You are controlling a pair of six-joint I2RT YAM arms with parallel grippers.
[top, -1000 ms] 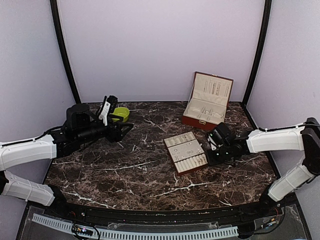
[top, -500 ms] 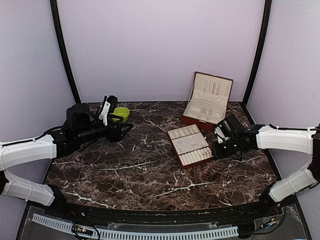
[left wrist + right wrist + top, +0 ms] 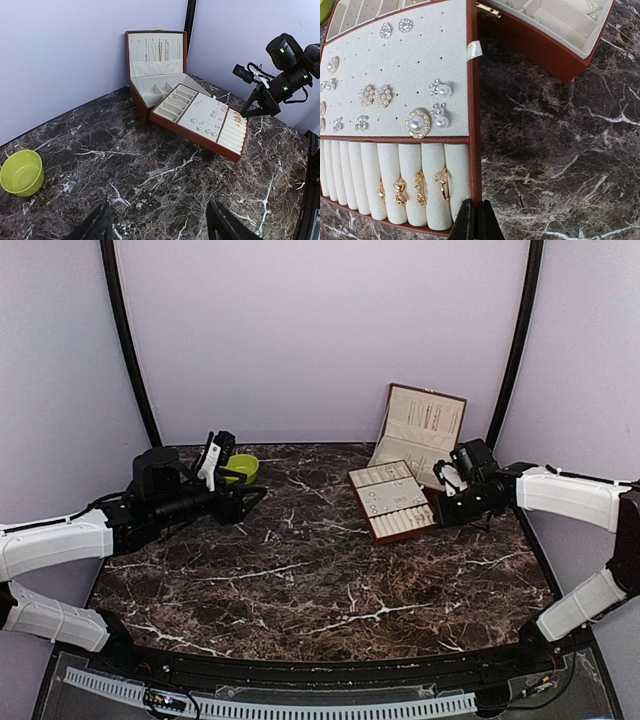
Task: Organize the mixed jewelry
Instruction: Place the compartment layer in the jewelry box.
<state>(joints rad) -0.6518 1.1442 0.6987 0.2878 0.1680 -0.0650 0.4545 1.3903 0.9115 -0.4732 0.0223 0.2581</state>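
Mixed jewelry (image 3: 415, 122), pearl studs and gold rings, sits on the beige tray (image 3: 472, 105) at left in the right wrist view, with the tray's far end against an open jewelry box (image 3: 540, 47) at upper right. The right hand (image 3: 475, 220), fingers pressed together, meets the tray's brown edge at bottom centre, just below the rings. The left hand (image 3: 158, 212), spread and empty, hangs over the marble surface (image 3: 150, 175), with a green bowl (image 3: 21, 172) at lower left.

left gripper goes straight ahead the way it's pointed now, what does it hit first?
Probably the marble tabletop, since the open left gripper looks tilted slightly down. If it clears that, the brown-edged tray comes next. Depth is hard to judge.
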